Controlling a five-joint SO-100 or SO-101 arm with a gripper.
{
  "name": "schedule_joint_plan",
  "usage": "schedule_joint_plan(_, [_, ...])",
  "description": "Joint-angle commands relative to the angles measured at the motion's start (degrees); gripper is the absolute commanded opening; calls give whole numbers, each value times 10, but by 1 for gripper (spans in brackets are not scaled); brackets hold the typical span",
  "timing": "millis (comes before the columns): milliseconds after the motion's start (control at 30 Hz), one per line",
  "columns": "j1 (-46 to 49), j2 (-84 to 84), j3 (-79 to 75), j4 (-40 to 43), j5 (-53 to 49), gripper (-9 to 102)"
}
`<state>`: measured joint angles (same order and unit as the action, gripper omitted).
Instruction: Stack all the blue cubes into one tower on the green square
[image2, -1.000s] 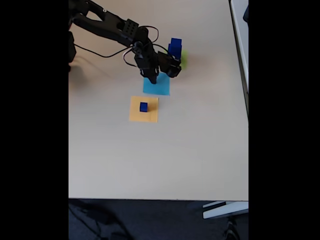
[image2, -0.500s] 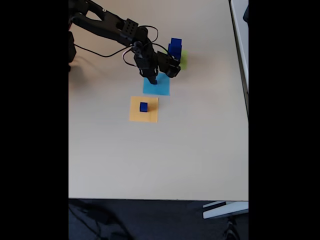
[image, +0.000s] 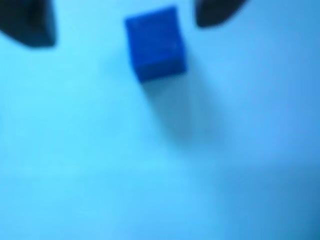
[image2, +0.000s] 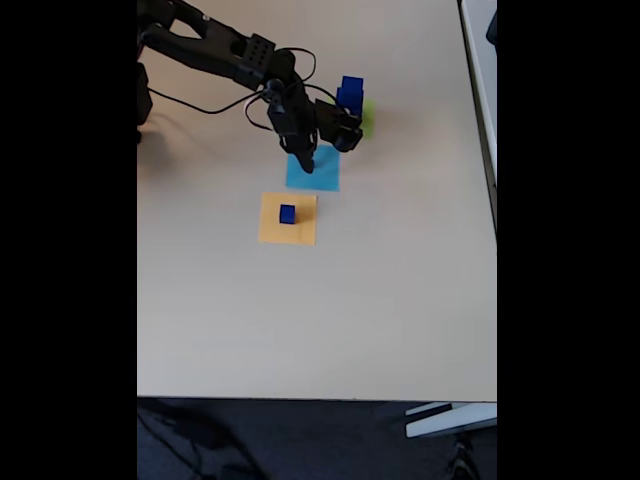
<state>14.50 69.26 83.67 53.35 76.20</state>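
1. Tower (image2: 349, 98) of blue cubes stands on the green square (image2: 367, 117), far side of the table (image2: 380, 300).
2. One small blue cube (image: 155, 44) sits on the light-blue square (image2: 322, 177), between the partly open gripper (image: 125, 20) fingers, untouched.
3. Another cube (image2: 287, 213) rests on the orange square (image2: 287, 233).
4. Dark floor (image2: 300, 440) borders the beige table.

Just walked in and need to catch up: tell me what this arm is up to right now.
The arm's gripper hangs over the light-blue square, jaws spread on either side of a small blue cube in the wrist view, not gripping it. A partial tower of blue cubes already stands on the green square. Another small blue cube waits on the orange square.
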Motion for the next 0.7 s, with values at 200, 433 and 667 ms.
schedule_joint_plan(200, [-4,69,-84,57,5,15])
schedule_joint_plan(433, [39,72,-91,63,-27,19])
schedule_joint_plan(667, [91,62,-83,58,-61,20])
